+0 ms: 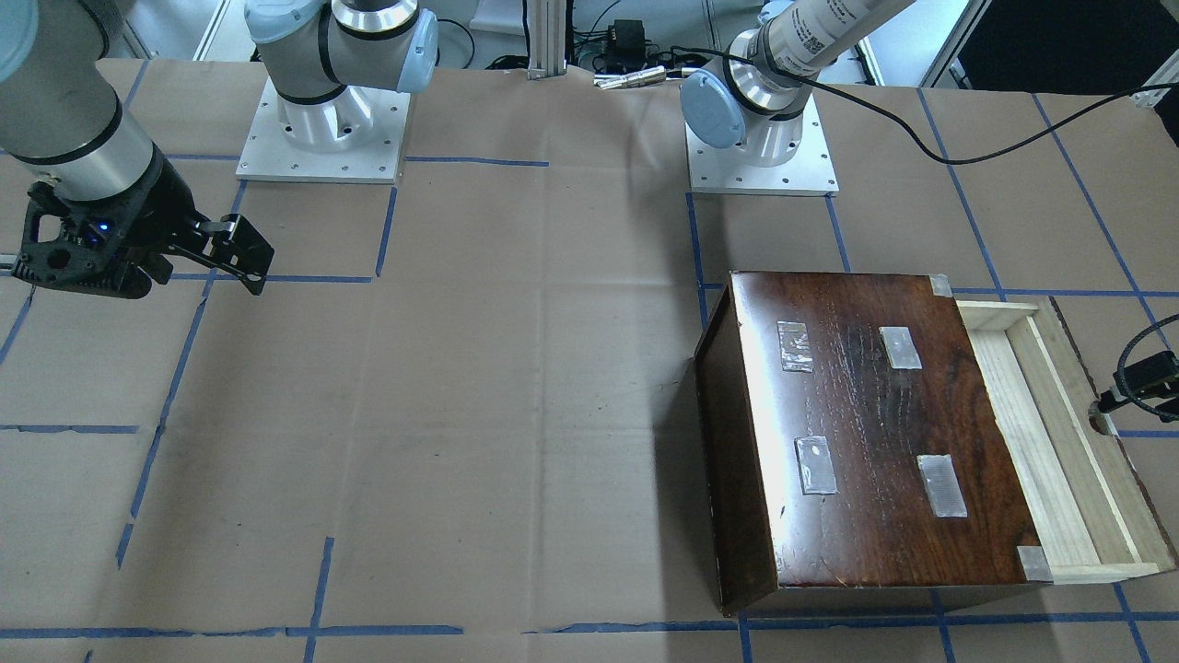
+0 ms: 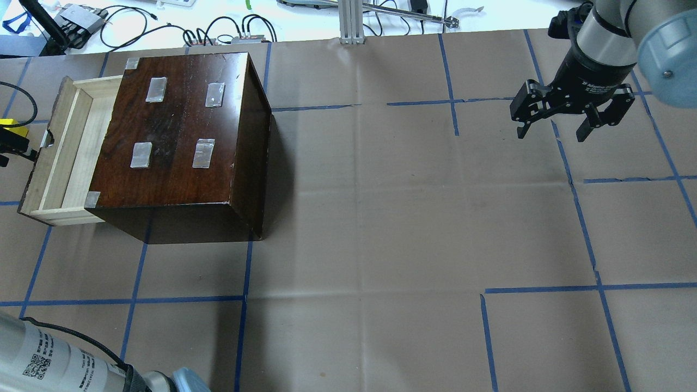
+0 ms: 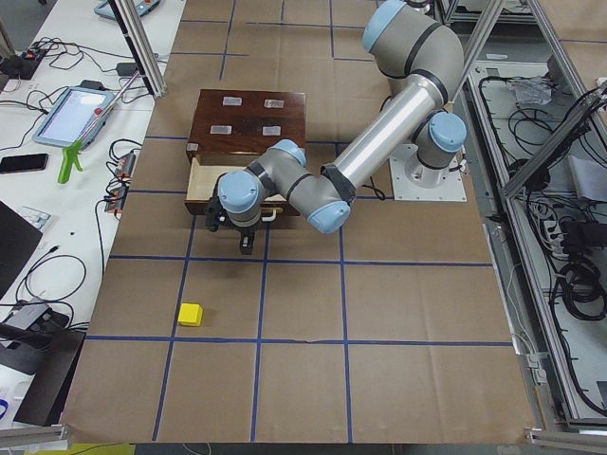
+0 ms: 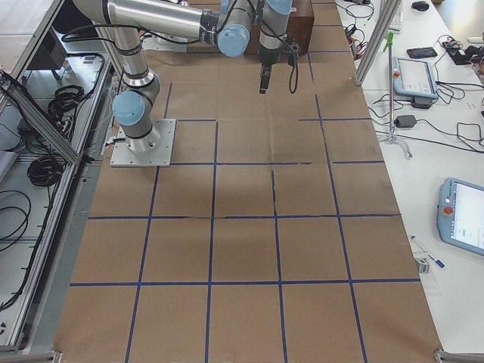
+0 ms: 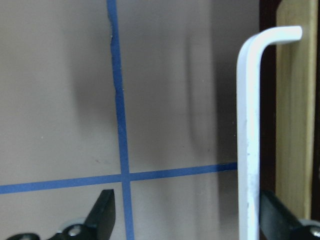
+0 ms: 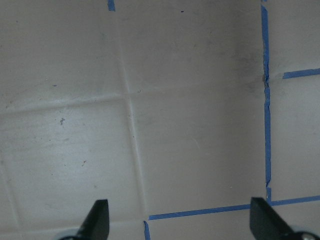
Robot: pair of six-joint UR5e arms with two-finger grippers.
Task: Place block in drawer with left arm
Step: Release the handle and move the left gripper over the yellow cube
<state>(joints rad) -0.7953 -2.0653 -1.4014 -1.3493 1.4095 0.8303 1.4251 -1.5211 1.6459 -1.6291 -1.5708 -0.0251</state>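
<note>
The yellow block (image 3: 191, 314) lies on the brown paper, seen in the exterior left view and at the left edge of the top view, well apart from the cabinet on the near side. The drawer (image 2: 71, 158) stands pulled out of the dark cabinet (image 2: 179, 130) and looks empty; it also shows in the front view (image 1: 1041, 442). My left gripper (image 5: 187, 205) is open and empty just outside the drawer front, with the white handle (image 5: 247, 125) beside one finger. It shows at the frame edge in the front view (image 1: 1119, 396). My right gripper (image 2: 552, 133) is open and empty above bare paper, far from the cabinet.
The table is covered in brown paper with blue tape lines (image 2: 359, 294). Tape patches (image 2: 202, 152) sit on the cabinet top. Cables and boxes (image 2: 218, 35) lie past the far table edge. A loose black cable (image 1: 884, 115) hangs from the left arm.
</note>
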